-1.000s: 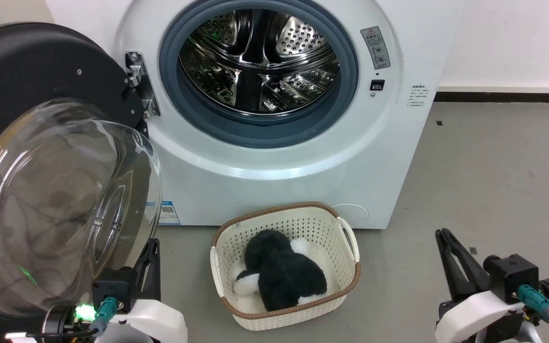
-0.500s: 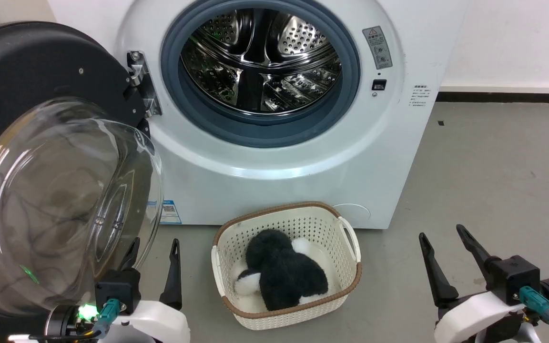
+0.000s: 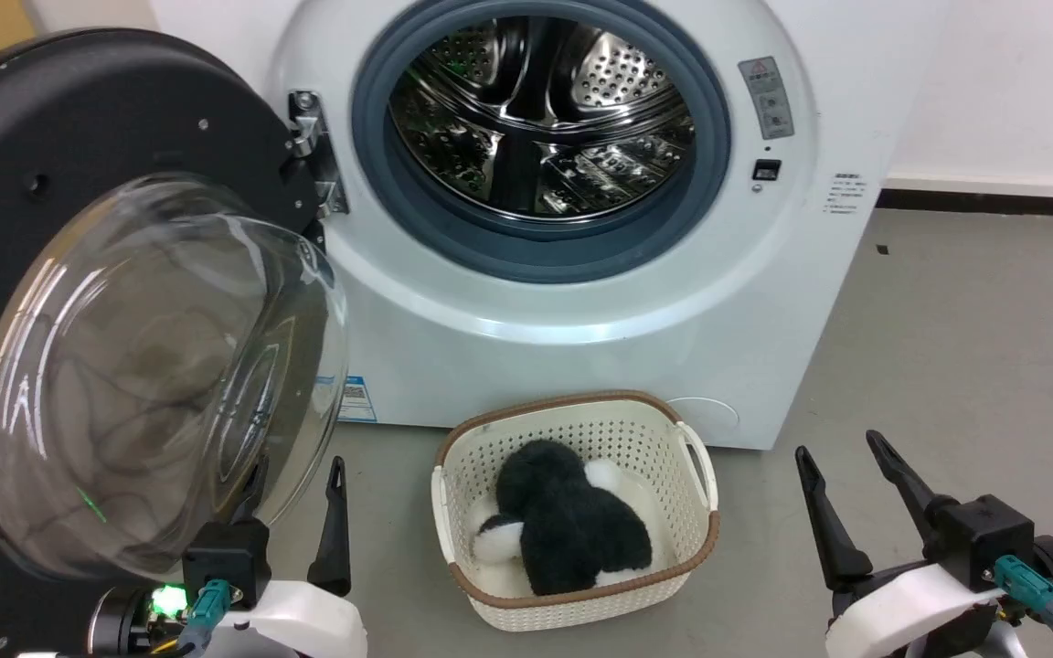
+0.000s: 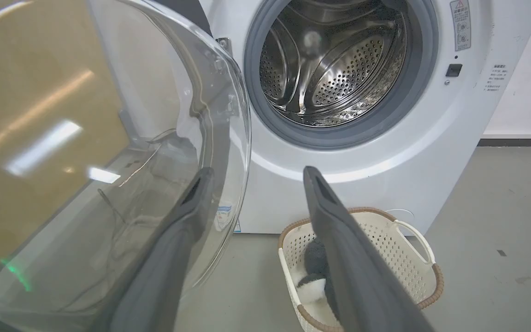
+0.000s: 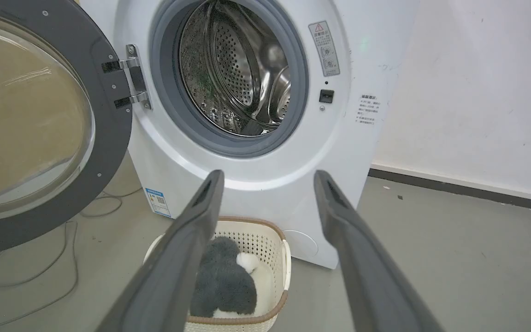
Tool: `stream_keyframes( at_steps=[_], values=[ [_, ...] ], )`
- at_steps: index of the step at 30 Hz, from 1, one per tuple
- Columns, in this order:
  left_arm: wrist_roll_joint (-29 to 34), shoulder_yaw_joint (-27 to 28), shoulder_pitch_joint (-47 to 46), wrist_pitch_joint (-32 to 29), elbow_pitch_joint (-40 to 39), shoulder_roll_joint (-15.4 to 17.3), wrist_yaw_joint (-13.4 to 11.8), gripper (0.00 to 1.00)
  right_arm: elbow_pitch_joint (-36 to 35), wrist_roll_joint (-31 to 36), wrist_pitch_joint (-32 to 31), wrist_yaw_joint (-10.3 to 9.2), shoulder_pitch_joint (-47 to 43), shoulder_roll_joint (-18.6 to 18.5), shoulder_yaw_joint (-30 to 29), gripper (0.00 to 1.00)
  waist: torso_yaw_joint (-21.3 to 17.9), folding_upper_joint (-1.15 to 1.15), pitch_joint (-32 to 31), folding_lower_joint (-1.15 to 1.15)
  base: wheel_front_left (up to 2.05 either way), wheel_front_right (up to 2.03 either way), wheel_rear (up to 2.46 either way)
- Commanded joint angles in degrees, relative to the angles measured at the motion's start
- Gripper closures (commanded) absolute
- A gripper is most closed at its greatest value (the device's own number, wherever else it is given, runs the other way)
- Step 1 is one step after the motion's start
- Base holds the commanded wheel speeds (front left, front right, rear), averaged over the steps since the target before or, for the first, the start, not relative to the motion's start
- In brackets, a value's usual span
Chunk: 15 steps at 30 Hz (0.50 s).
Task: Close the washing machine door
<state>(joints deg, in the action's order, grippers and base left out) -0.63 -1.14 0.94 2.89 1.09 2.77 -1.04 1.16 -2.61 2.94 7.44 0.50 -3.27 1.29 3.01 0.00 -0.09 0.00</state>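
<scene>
Here, the large round black washing machine door with its bulging clear glass bowl (image 3: 124, 347) stands swung wide open, hinged at nine o'clock of the drum opening on the big white front-loading washing machine (image 3: 581, 338). The perforated shiny steel drum (image 3: 540, 119) lies exposed inside the grey rubber gasket (image 3: 536, 251). At six o'clock of the machine, a cream perforated plastic basket with a brown rim (image 3: 572, 399) sits on the grey floor (image 3: 947, 366), holding a black-and-white plush toy (image 3: 572, 535). The left gripper (image 3: 298, 468) hovers at five o'clock of the glass bowl, jaws spread and empty, one finger just beside the glass. The right gripper (image 3: 837, 446), at three o'clock of the basket, is likewise parted, holding nothing.
</scene>
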Motion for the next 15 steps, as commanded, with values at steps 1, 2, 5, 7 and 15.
stream_keyframes(
  at_steps=[1,2,5,7,15],
  values=[
    [-0.4,-0.1,0.3,0.7,0.2,0.1,-0.4,0.0,0.1,-0.8,0.7,0.01,-0.7,-0.2,0.3,0.0,0.7,0.0,-0.1,0.0,0.0,0.0,0.0],
    [-0.4,-0.2,0.3,0.8,0.2,0.1,-0.5,0.0,0.2,-0.9,0.9,0.01,-0.7,-0.3,0.3,0.0,1.0,0.0,-0.1,0.0,0.0,0.0,0.0],
    [-0.5,-0.3,0.4,1.2,0.3,0.1,-0.6,0.0,0.3,-1.2,1.2,0.01,-0.9,-0.3,0.5,0.0,1.9,0.0,-0.1,0.0,0.0,0.0,0.0],
    [-0.5,-0.3,0.5,1.3,0.3,0.1,-0.7,0.0,0.4,-1.3,1.3,0.01,-0.9,-0.4,0.6,0.0,2.2,0.0,-0.2,0.0,0.0,0.0,0.0],
    [-0.7,-0.7,0.8,2.3,0.4,0.1,-1.0,0.0,0.9,-2.3,2.3,0.02,-1.3,-0.7,1.2,0.0,5.1,0.0,-0.4,0.0,0.0,0.0,0.0]
  ],
)
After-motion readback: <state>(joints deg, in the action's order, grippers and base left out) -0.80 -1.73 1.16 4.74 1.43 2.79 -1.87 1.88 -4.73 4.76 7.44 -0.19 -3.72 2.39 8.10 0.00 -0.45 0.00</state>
